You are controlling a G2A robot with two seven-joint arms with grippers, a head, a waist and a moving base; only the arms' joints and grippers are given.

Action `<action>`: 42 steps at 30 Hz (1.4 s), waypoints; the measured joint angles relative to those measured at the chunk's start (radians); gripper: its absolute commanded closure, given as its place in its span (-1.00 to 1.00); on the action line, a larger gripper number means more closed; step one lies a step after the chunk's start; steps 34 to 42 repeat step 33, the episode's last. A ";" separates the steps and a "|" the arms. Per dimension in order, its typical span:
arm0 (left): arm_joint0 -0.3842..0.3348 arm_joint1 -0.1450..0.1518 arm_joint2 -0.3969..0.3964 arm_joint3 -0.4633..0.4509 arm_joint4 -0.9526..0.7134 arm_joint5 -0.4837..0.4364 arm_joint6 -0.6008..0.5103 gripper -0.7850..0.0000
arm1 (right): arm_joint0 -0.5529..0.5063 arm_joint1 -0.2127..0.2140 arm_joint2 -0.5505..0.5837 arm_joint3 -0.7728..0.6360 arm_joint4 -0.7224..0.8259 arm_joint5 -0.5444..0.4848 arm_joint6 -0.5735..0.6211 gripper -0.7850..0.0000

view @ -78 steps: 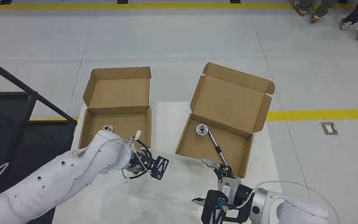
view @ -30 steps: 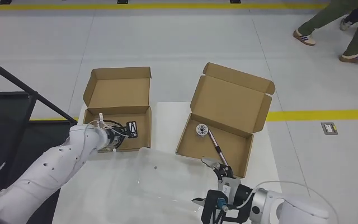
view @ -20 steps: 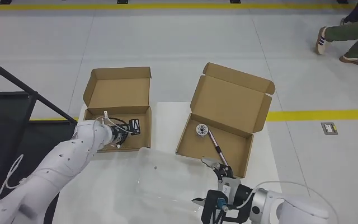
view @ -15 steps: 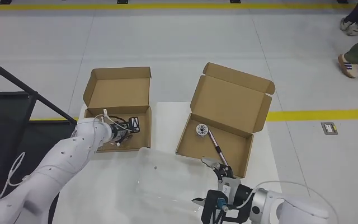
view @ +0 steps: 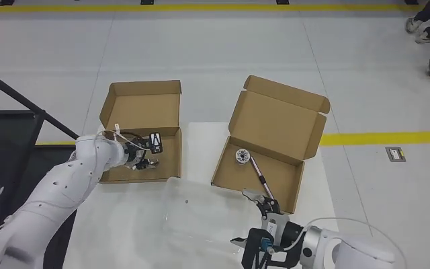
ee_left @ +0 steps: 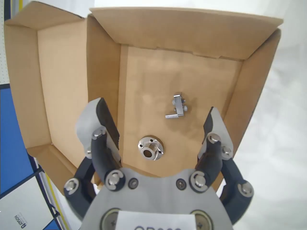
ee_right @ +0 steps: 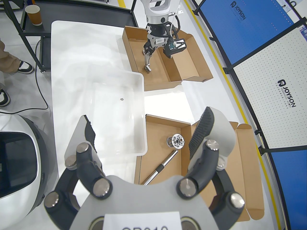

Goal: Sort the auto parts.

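My left gripper (ee_left: pixel 157 116) hangs open over the left cardboard box (ee_left: pixel 148 72), nothing between its fingers. On the box floor below it lie a round metal flange (ee_left: pixel 150 148) and a small metal bracket (ee_left: pixel 178 107). From above, the left gripper (view: pixel 140 160) covers that box (view: pixel 171 151). My right gripper (ee_right: pixel 147 118) stands open and empty near the table's front edge, just in front of the right box (ee_right: pixel 239 168). That box holds a round silver part (ee_right: pixel 175 141) and a thin rod (ee_right: pixel 160 166).
A clear plastic tray (ee_right: pixel 141 120) sits on the white table in front of the boxes, with one tiny piece (ee_right: pixel 121 99) in it. Both box lids stand open at the far side. A black rack with a paper cup (ee_right: pixel 33 14) borders the table's left.
My left arm swung from above the clear tray to above the left box, then shifted slightly toward the box's left side. The right arm has not moved.
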State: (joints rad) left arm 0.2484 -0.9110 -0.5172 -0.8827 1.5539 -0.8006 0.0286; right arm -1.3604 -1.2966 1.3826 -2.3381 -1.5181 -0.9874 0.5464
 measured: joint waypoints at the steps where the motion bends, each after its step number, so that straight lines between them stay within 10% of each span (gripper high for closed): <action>1: 0.012 0.014 -0.019 -0.026 -0.003 -0.010 0.005 -1.00 | 0.000 0.000 0.000 0.000 0.000 0.000 0.000 -1.00; 17: 0.418 0.255 -0.490 -0.549 -0.191 -0.016 0.000 -1.00 | 0.000 0.000 0.000 0.000 0.000 0.000 0.000 -1.00; 42: 0.436 0.261 -0.507 -0.564 -0.193 -0.014 -0.005 -1.00 | 0.000 0.000 0.000 0.000 0.000 0.000 0.000 -1.00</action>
